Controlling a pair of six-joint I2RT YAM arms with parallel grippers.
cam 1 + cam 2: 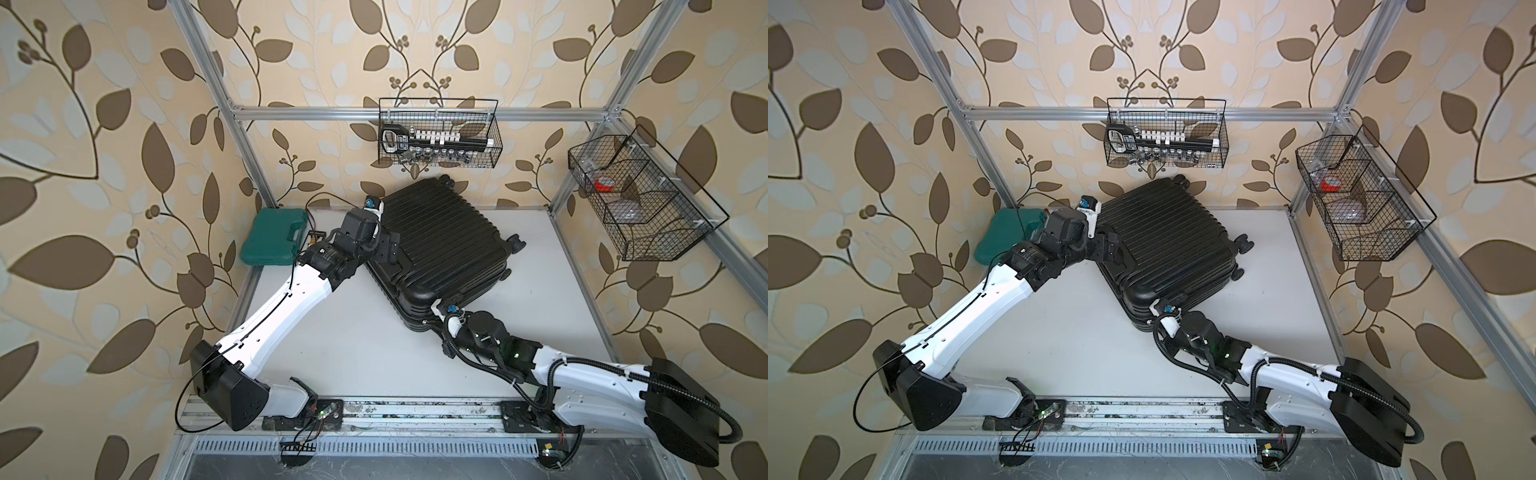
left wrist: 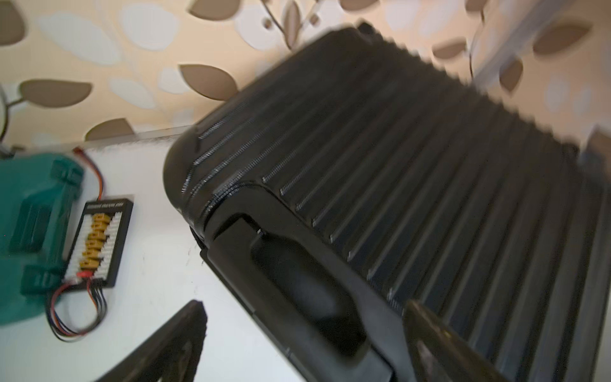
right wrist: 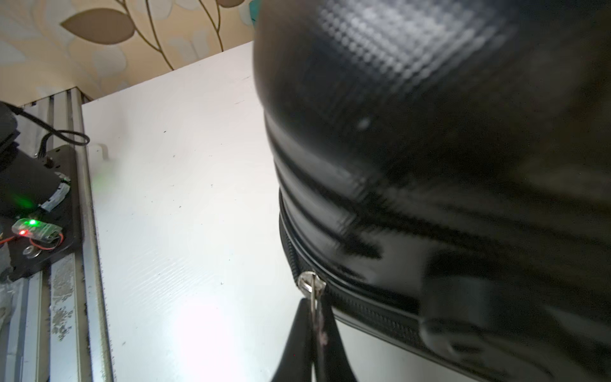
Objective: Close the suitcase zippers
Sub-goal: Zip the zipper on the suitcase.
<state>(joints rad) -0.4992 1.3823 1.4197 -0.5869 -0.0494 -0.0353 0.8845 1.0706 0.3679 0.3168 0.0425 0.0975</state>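
Note:
The black ribbed suitcase (image 1: 444, 245) (image 1: 1167, 249) lies flat and askew at the back of the white table. My left gripper (image 1: 388, 247) (image 2: 305, 304) is open over the suitcase's left end, its fingers (image 2: 185, 334) straddling the recessed handle (image 2: 297, 281) without holding it. At the suitcase's near corner my right gripper (image 1: 433, 315) (image 3: 314, 306) is shut on the silvery pull tab (image 3: 310, 286) of the zipper. The zipper track (image 3: 363, 309) runs along the seam just beyond it. Both wrist views are blurred.
A teal tool case (image 1: 276, 237) (image 2: 29, 231) sits left of the suitcase, with a small connector board (image 2: 99, 241) and wires beside it. Two wire baskets (image 1: 440, 133) (image 1: 640, 199) hang on the frame at the back and right. The arms' base rail (image 1: 374, 411) runs along the front.

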